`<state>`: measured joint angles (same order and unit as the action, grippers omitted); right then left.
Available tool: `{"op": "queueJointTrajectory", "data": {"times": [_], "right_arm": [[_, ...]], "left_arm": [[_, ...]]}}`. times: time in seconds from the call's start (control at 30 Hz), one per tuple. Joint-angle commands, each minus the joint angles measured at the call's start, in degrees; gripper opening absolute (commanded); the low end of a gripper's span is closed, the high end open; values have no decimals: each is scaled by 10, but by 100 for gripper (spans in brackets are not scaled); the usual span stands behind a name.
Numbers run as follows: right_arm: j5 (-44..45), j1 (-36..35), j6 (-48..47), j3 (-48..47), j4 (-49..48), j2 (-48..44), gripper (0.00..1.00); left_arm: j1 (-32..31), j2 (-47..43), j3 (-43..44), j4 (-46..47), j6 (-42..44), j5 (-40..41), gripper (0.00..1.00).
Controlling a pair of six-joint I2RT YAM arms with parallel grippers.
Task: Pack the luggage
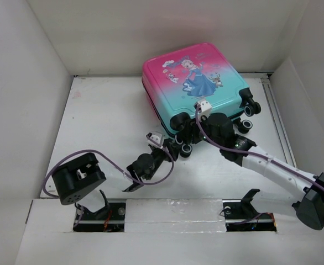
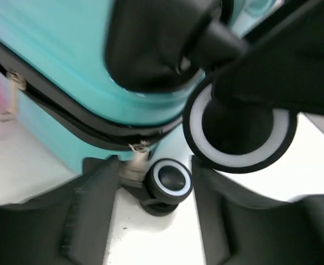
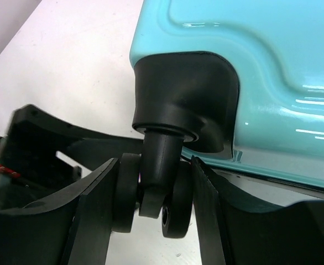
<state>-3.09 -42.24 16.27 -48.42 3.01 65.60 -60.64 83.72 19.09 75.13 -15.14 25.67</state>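
Luggage is laid flat and closed on the table, princess side up, wheels at its near edge. Right gripper is clamped on a twin wheel under the luggage's teal corner. Left gripper is held just beside the luggage's near-left corner, fingers apart, a small wheel seen between them, not gripped

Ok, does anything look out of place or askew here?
The luggage lies skewed on the table, and the right gripper grips it by one caster wheel, an odd hold. No damage shows.
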Motion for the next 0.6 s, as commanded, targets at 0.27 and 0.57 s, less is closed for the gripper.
{"op": "queueJointTrajectory", "data": {"times": [0.27, 0.57], "right_arm": [[-105, -3, -18, -18, -5, 21, 0], [-138, -8, 1, 18, -26, -13, 0]], "left_arm": [[-2, 104, 100, 85, 35, 45, 56], [14, 173, 142, 165, 71, 153, 35]]}}
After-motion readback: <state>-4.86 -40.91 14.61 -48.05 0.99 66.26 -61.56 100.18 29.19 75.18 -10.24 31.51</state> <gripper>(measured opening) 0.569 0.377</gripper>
